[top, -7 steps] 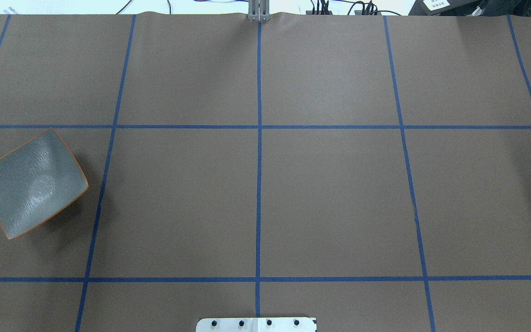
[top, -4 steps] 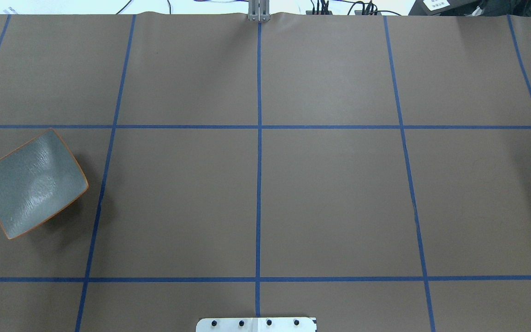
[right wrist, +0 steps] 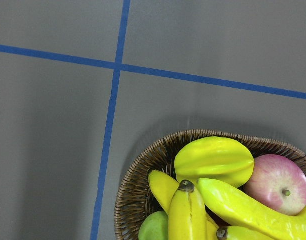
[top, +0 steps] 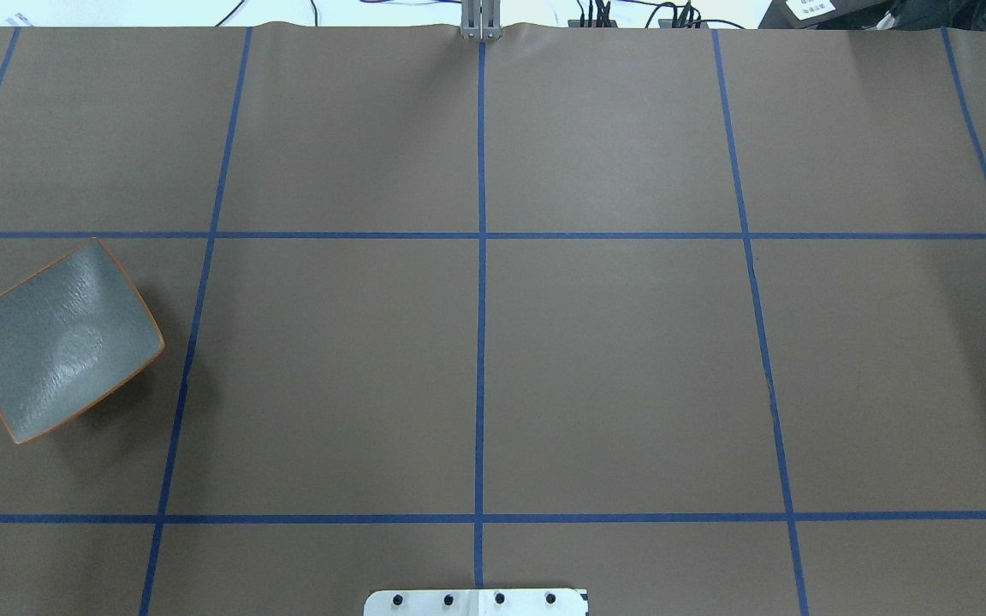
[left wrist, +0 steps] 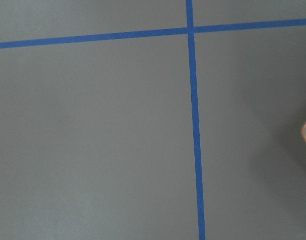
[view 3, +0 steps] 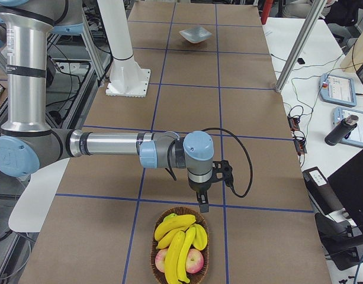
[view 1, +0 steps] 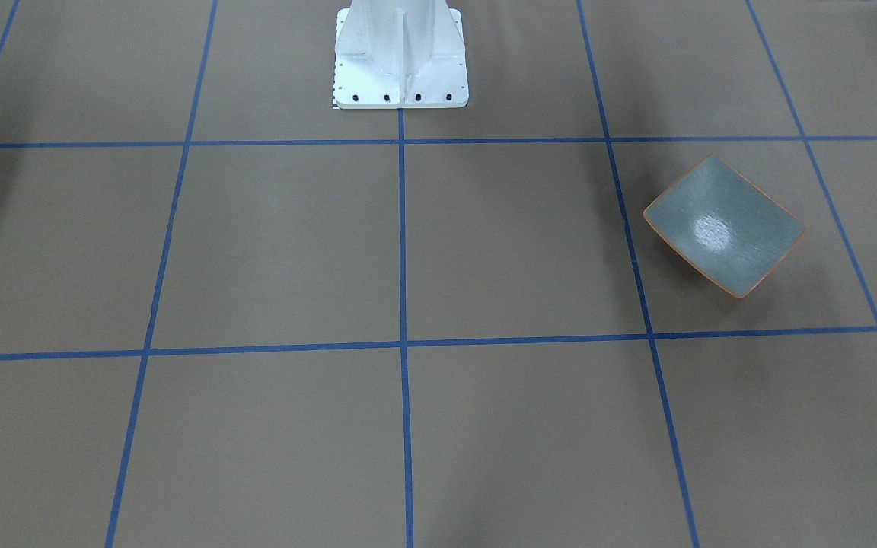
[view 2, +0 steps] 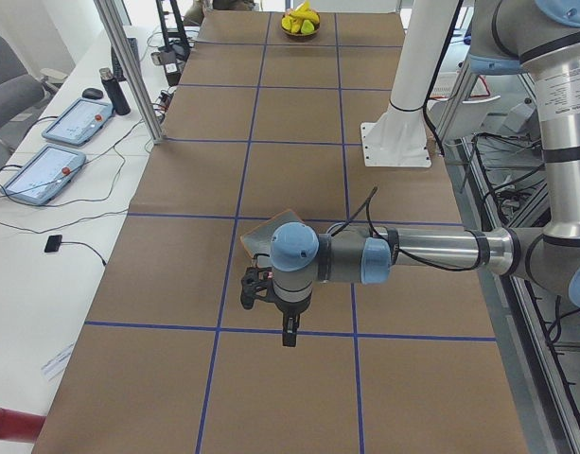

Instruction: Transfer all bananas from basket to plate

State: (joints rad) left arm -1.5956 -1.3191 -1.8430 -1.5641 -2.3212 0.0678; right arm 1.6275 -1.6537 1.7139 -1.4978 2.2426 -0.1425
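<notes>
The grey-green plate (top: 56, 338) with an orange rim lies bare at the table's left; it also shows in the front view (view 1: 724, 226). Several yellow bananas (view 3: 178, 236) lie in a wicker basket (view 3: 154, 251) at the table's right end, also seen in the right wrist view (right wrist: 187, 215). My right gripper (view 3: 203, 204) hangs well above the basket's far rim. My left gripper (view 2: 288, 333) hangs above the table next to the plate (view 2: 261, 236). I cannot tell whether either gripper is open or shut. Neither shows in the wrist views.
The basket (right wrist: 138, 170) also holds a starfruit (right wrist: 215, 160), a red apple (right wrist: 277, 185) and a green fruit (right wrist: 155, 227). The white robot base (view 1: 400, 53) stands at the table's near middle. Blue tape lines cross the brown table. Tablets lie on a side desk (view 2: 62, 142).
The bright sheen on the plate has faded and shrunk a little. The plate itself has not moved.
</notes>
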